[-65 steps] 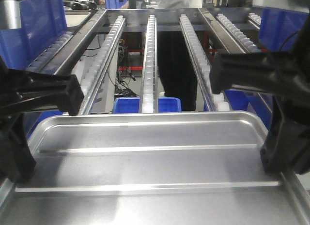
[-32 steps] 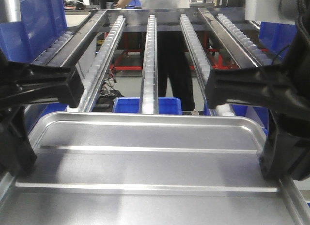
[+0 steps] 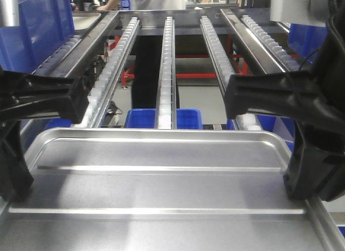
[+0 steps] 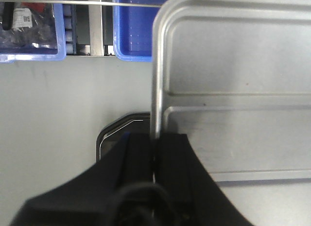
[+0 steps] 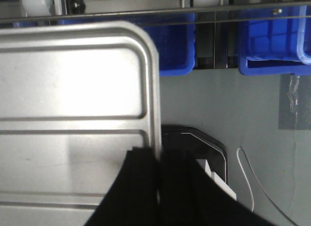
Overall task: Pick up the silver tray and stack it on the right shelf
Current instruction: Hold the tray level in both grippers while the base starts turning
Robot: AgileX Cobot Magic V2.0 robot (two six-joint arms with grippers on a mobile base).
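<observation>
The silver tray (image 3: 161,175), shiny and with two long ridges, fills the lower half of the front view and hangs level above the floor. My left gripper (image 3: 13,192) is shut on its left rim, which runs straight in between the jaws (image 4: 155,138). My right gripper (image 3: 301,190) is shut on the right rim (image 5: 159,155). Just beyond the tray's far edge starts the right shelf (image 3: 167,62), a sloping steel rack of white roller rails. Its front bar (image 5: 146,12) crosses the top of the right wrist view, above the tray's far corner (image 5: 141,36).
Blue bins (image 3: 161,117) stand under the rack's front end. Blue crates flank it at left (image 3: 43,19) and right (image 3: 312,29). A person's dark legs (image 3: 145,73) show behind the rails. Below lie grey floor (image 4: 58,114) and a white cable (image 5: 252,182).
Both grippers keep their hold on the tray, which has shifted only slightly. The person behind the rack has walked from the middle to the left.
</observation>
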